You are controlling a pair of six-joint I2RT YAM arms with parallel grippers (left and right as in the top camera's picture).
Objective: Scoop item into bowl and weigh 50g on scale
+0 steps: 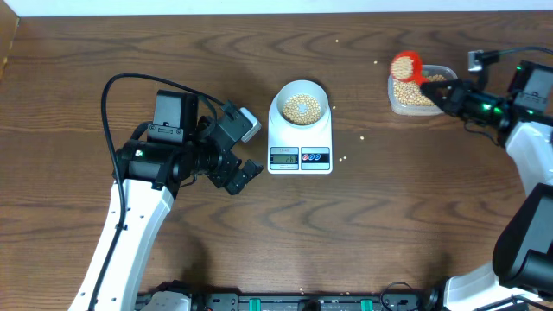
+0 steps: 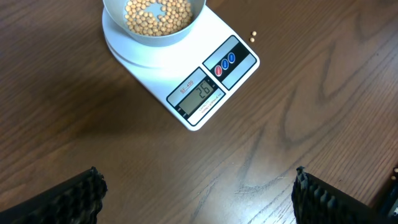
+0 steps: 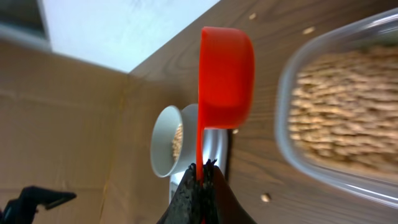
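1. The right gripper's (image 3: 200,171) jaws are pinched tight on the handle of a red scoop (image 3: 225,81), with the cup jutting out ahead of the fingers
2. The scoop hangs over the left end of a clear tub (image 1: 393,104) of beans (image 1: 418,93); the right arm stretches in from the table's (image 1: 130,52) right edge
3. The left gripper's (image 2: 199,193) jaws stand wide and hold nothing, raised beside the scale (image 2: 205,81), with the wrist bent toward it
4. More beans fill the bowl (image 2: 155,38) on the scale, which reads 26

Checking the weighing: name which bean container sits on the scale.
The pale round bowl, sitting on the white scale; the clear tub stands directly on the table.
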